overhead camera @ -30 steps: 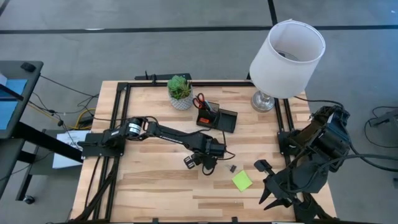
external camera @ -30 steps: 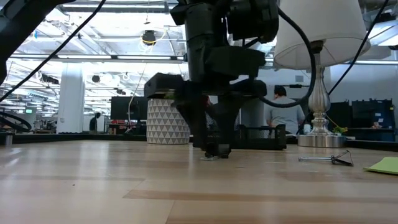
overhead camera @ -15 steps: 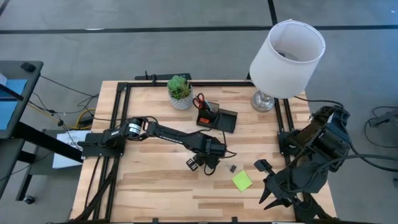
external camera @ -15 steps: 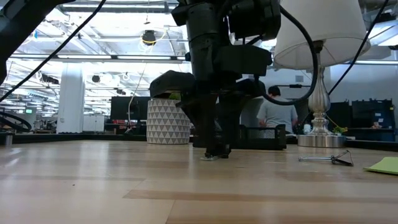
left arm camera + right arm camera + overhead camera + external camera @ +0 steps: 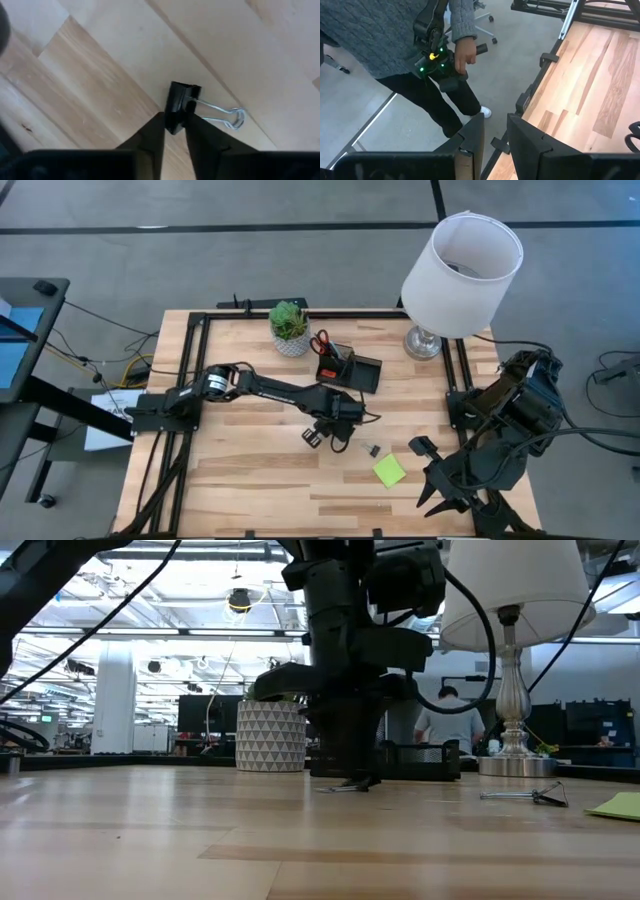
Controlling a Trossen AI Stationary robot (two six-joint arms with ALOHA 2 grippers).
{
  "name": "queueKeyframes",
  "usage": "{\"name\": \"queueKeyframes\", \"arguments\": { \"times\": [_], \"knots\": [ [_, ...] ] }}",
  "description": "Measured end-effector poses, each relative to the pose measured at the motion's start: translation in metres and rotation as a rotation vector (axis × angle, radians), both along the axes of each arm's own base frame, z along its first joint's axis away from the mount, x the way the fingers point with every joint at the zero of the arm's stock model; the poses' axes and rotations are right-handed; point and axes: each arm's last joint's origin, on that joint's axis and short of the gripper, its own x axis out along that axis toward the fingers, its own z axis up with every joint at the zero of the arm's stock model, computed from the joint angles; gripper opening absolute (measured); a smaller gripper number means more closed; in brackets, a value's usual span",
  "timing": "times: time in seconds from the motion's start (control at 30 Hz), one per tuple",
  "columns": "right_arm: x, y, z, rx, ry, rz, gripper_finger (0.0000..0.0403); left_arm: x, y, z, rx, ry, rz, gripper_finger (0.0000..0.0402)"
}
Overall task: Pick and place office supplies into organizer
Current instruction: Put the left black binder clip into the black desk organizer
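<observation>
The left gripper [image 5: 174, 131], closing on the binder clip [image 5: 179, 106] on the worktop [image 5: 250, 470], should lift straight before heading to the organizer [image 5: 352, 369].

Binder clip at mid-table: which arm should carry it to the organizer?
Left. The left gripper is closing on the binder clip, with the organizer just beyond it. The right gripper is parked over the table's near-right corner, facing the floor.
</observation>
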Motion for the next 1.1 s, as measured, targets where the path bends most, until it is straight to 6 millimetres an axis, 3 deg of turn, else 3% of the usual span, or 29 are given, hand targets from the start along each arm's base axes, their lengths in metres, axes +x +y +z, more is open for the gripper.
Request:
{"name": "queueKeyframes", "arguments": {
  "times": [0.13, 0.3, 0.63, 0.87, 1.1],
  "knots": [
    [0.0, 0.0, 0.0, 0.0, 0.0, 0.0, 0.0076, 0.001, 0.008, 0.0, -0.011, 0.001, 0.02, 0.0029],
    [0.0, 0.0, 0.0, 0.0, 0.0, 0.0, 0.0076, 0.002, 0.013, 0.002, -0.014, -0.015, 0.033, 0.0007],
    [0.0, 0.0, 0.0, -0.001, 0.0, 0.0, 0.0076, 0.008, 0.026, 0.003, -0.005, -0.062, 0.063, 0.0004],
    [0.0, 0.0, 0.0, -0.002, 0.001, 0.0, 0.0076, 0.008, 0.055, 0.003, 0.042, -0.067, 0.177, 0.0003],
    [0.0, 0.0, 0.0, -0.003, 0.002, 0.0, 0.0076, 0.007, 0.071, 0.002, -0.07, -0.06, 0.275, 0.0008]
  ]
}}
